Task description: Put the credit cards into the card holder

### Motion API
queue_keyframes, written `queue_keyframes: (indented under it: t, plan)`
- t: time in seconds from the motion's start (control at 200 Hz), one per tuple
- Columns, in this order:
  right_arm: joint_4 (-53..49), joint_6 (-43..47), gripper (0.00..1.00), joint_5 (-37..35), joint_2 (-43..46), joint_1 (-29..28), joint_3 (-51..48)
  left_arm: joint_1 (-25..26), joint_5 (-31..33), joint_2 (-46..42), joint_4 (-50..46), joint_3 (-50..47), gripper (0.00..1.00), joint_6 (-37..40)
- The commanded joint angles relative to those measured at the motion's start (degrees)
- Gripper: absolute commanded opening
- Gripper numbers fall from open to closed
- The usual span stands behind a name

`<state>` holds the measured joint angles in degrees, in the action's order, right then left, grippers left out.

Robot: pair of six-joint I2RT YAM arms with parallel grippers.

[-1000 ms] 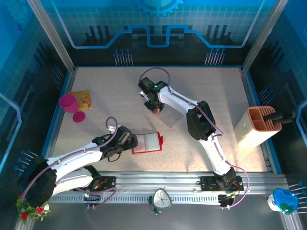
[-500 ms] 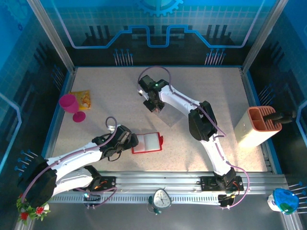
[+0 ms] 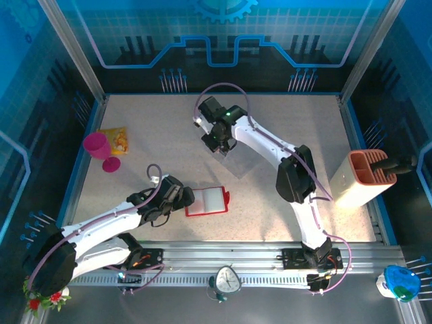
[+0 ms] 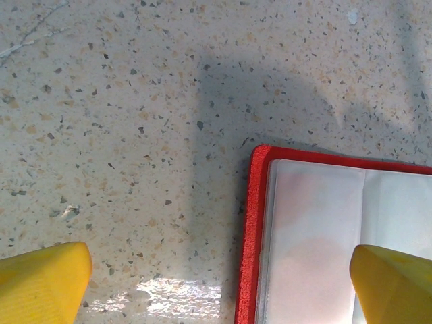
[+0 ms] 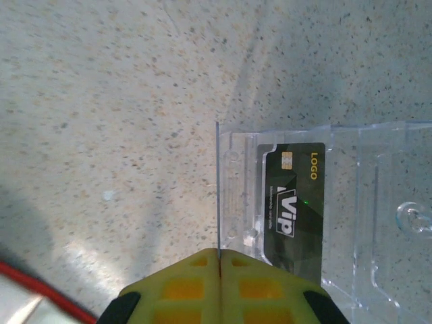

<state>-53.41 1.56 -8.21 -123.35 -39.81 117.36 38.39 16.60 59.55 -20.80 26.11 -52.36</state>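
The card holder (image 3: 206, 201), a red wallet, lies open on the table with its pale inside up. My left gripper (image 3: 183, 198) is open at its left edge. In the left wrist view that red edge (image 4: 253, 229) lies between the yellow fingertips (image 4: 40, 282), and the right tip is over the pale inside. My right gripper (image 3: 225, 144) is at the far middle of the table. Its jaws (image 5: 219, 253) are shut on a thin clear leaf seen edge-on, the left edge of a clear plastic sleeve (image 5: 378, 202). A black credit card (image 5: 291, 196) marked VIP sits inside that sleeve.
A pink cup (image 3: 96, 146) and a yellow-orange packet (image 3: 115, 140) stand at the left side. An orange-brown two-slot rack (image 3: 364, 175) stands at the right edge. Bare speckled table lies between the wallet and the sleeve.
My right gripper has shifted a little toward the far right and risen, after closing its jaws. The left arm and the wallet have not moved.
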Motion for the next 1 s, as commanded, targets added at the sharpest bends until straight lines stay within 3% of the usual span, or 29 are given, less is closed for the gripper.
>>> queue_keyframes:
  t: [0.0,0.27,0.535,0.685,0.996]
  plan:
    - [1.3,-2.3,0.0,4.8,6.0,-0.3,-3.4,-0.5,-0.8,0.2,-2.0,1.8,0.99,1.2]
    - [19.2,-15.6,0.0,15.4,22.9,0.1,-28.2,-0.6,-0.9,2.0,-3.2,3.4,0.99,3.2]
    - [57.3,-41.4,0.0,23.0,39.8,0.4,-64.8,-0.4,-2.0,5.1,-3.5,4.5,0.99,5.1]
    - [73.9,-50.3,0.0,21.6,41.3,-2.0,-77.5,-0.3,-3.0,6.9,-2.8,4.8,0.99,5.8]
    - [90.7,-55.8,0.0,14.9,38.4,-7.3,-87.1,1.3,-2.6,8.1,-2.4,3.6,0.99,5.5]
